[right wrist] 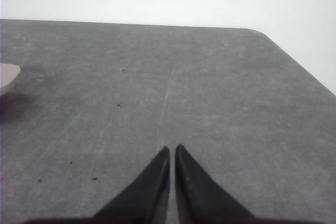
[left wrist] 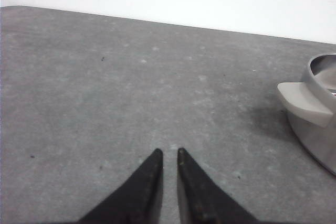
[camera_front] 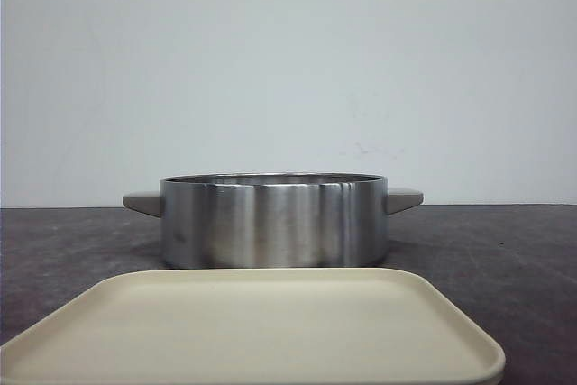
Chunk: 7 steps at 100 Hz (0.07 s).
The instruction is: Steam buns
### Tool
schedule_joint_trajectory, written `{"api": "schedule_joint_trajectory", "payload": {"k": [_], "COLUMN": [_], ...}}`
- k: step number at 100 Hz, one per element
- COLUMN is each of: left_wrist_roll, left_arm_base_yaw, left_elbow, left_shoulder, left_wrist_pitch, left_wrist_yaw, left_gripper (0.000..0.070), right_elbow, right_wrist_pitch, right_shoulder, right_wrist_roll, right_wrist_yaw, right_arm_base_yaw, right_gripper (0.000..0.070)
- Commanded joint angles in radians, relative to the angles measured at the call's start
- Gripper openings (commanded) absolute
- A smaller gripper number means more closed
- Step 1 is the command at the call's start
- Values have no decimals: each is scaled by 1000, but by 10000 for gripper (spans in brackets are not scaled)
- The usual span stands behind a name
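Buns out of view; left fingers point(left wrist: 148, 184), right fingers point(right wrist: 152, 182) nearly closed

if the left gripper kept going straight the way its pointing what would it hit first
Probably nothing but bare tabletop. The left gripper, fingers nearly closed, points across open grey surface toward the far edge. The steel pot with its beige handle sits off to one side of that line, though depth is hard to judge.
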Motion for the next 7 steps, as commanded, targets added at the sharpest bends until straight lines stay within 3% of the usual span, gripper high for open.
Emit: {"api": "schedule_joint_trajectory", "payload": {"k": [1,7], "left_wrist_roll": [1,1], "left_arm_base_yaw": [-1,-1], "left_elbow": [-18,-18], "left_shoulder": [0,0], "left_wrist_pitch": [-5,-5], "left_wrist_yaw": [3,3], "left_gripper": [0,0], "right_elbow": [-4,-4], "right_wrist_pitch": [8,8], "right_shoulder": [-1,-1], "right_wrist_roll": [-10,-10], "right_wrist_yaw": [0,0], "right_arm_base_yaw": [-1,-1], "right_gripper": [12,12]}}
